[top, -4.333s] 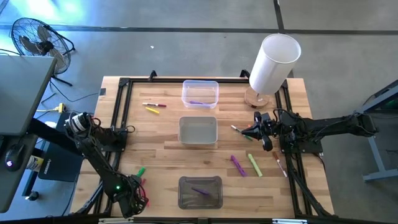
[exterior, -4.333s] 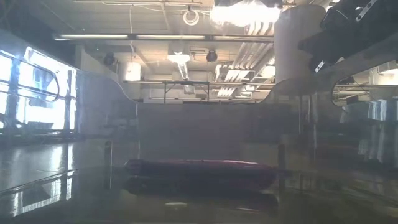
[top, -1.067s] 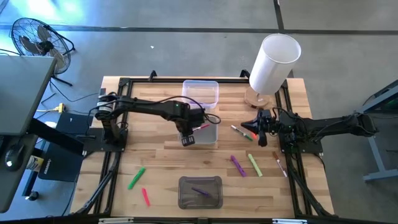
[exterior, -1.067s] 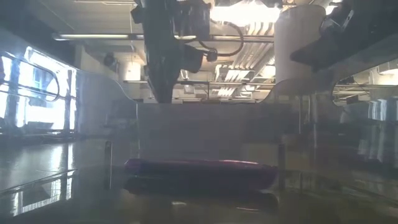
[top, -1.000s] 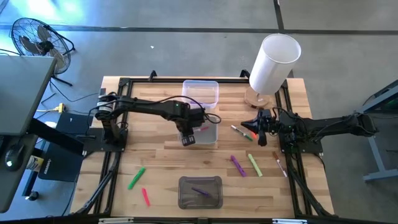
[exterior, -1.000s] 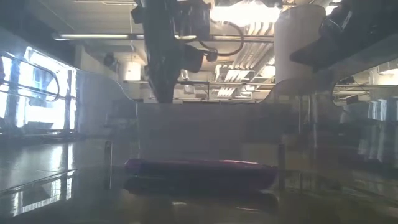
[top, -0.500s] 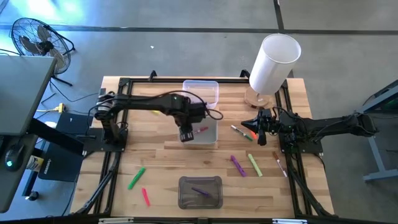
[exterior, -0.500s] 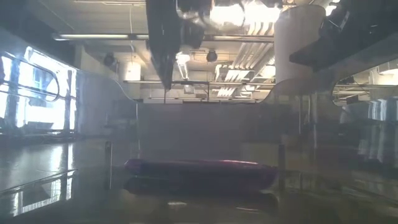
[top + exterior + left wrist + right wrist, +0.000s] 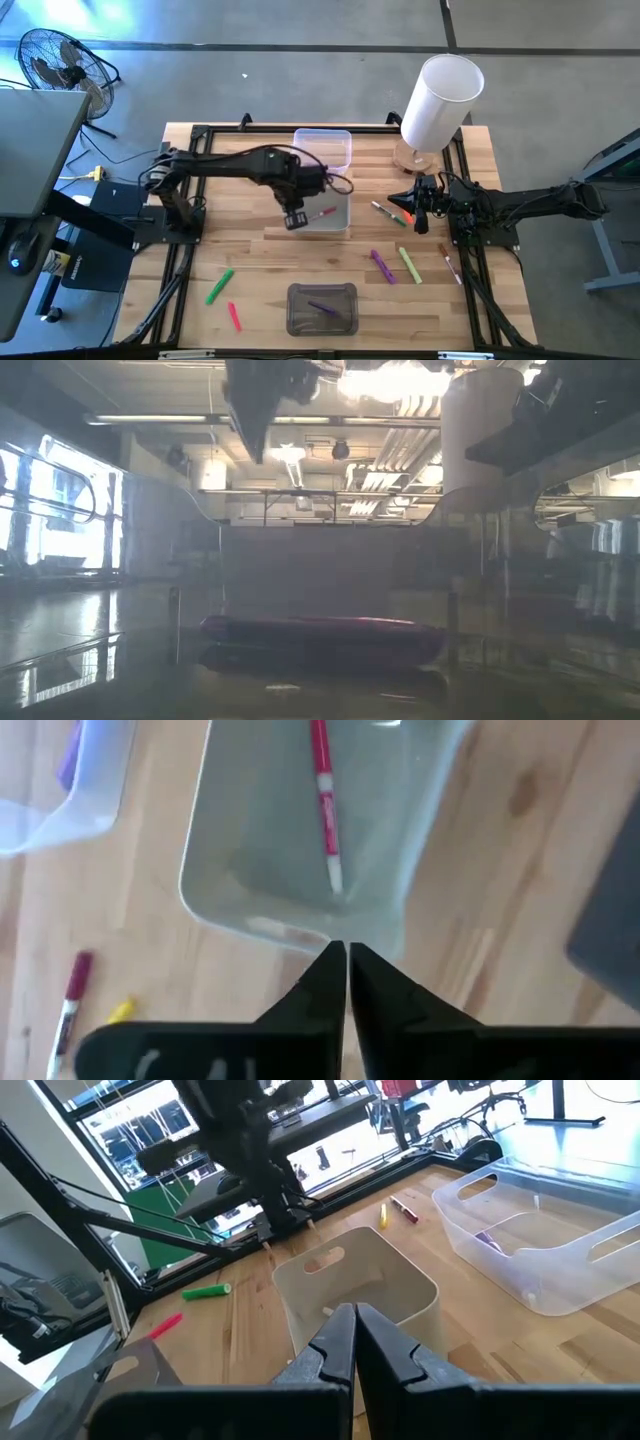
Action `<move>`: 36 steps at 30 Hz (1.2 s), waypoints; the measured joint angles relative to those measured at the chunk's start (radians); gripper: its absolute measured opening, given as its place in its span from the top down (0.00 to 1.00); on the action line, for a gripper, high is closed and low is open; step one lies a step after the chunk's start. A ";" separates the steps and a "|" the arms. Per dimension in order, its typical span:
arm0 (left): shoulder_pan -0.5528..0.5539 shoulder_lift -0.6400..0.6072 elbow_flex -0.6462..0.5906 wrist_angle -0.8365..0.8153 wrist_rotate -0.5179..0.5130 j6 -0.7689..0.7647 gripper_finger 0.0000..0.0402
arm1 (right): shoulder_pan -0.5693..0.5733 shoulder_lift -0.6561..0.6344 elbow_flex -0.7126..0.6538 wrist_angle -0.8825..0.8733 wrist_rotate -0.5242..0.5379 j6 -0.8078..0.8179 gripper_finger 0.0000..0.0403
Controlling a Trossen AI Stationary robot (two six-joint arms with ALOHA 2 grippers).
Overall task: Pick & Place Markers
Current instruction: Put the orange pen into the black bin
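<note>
since a second ago the left gripper has been drawn back from over the middle bin to its left rim, and a red marker is now seen lying inside that bin. in the left wrist view the fingers are seen pressed together with nothing between them, and the red marker is shown resting on the bin's floor. the right gripper is parked at the table's right side, its fingers closed and empty in the right wrist view.

a purple marker is seen in the far clear bin, and another purple marker in the near bin. on the bare wood, a green marker and a pink marker are found near the front left. a purple marker, a light green marker and a thin white marker lie front right. a thin green-capped marker lies beside the right gripper.
</note>
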 joint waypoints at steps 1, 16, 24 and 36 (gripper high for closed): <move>-0.016 -0.008 -0.001 0.011 -0.005 -0.005 0.98 | 0.000 0.000 0.000 0.000 0.000 0.000 1.00; -0.243 -0.505 -0.687 0.413 -0.091 -0.326 1.00 | 0.000 0.009 0.000 0.006 0.026 0.014 1.00; -0.355 -0.877 -0.996 0.513 -0.185 -0.405 1.00 | 0.023 0.053 0.127 -0.100 0.183 -0.008 1.00; -0.354 -1.289 -1.139 0.484 -0.324 -0.176 1.00 | 0.014 0.483 0.778 -1.169 0.382 0.325 1.00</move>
